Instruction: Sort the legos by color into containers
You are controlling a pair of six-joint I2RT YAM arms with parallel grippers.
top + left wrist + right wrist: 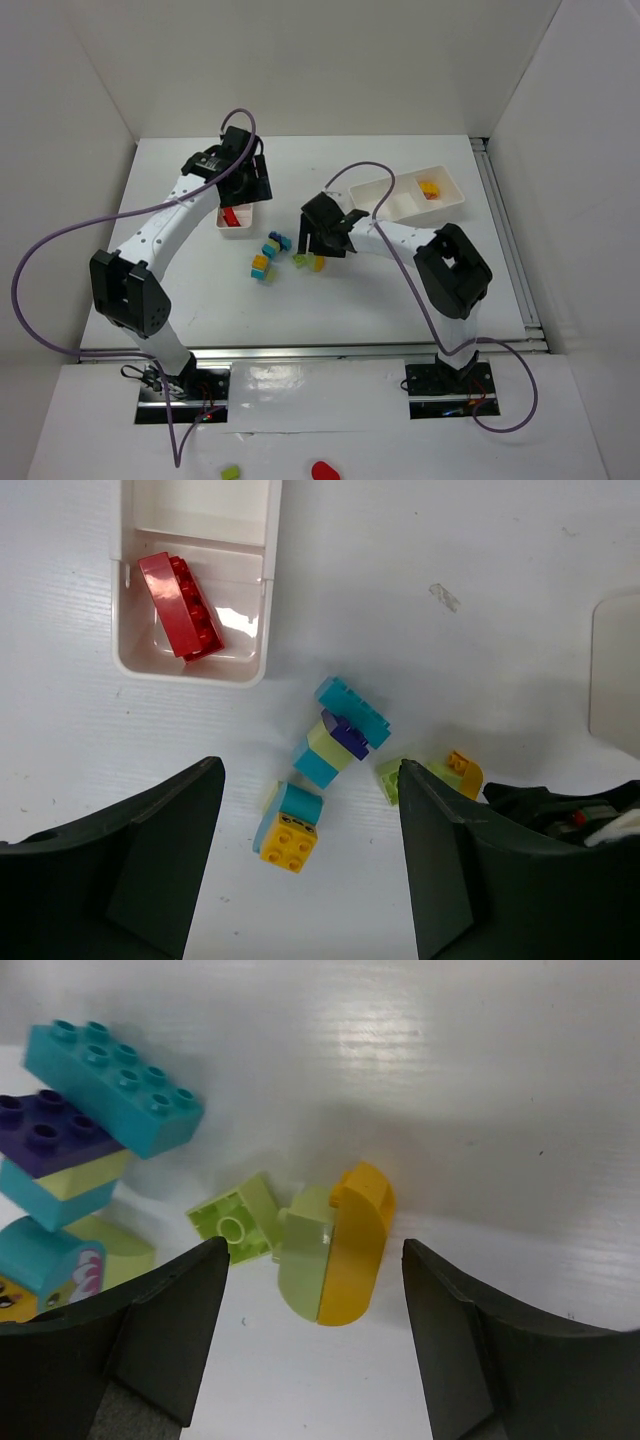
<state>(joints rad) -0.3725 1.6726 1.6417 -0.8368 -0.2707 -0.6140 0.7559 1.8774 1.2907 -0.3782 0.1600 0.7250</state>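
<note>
My right gripper [315, 1360] [324, 245] is open and low over the table. A curved lime-and-yellow lego [335, 1245] [318, 263] lies just ahead of the gap, touched by neither finger. A lime square brick [235, 1222] lies beside it. To the left are a cyan, purple and pale green stack [70, 1130] [340, 740] and a cyan-and-yellow brick [288, 830] [262, 266]. My left gripper [310, 880] [240, 188] hangs open and empty, high above the left container [190, 670] [235, 233], which holds a red brick [180, 605]. The right container [400, 200] holds a yellow-orange brick [430, 188].
White walls close in the table on three sides, and a metal rail [505, 240] runs along its right edge. A green brick [231, 471] and a red piece [324, 469] lie below the arm bases, off the table. A purple cable [60, 250] loops out from each arm.
</note>
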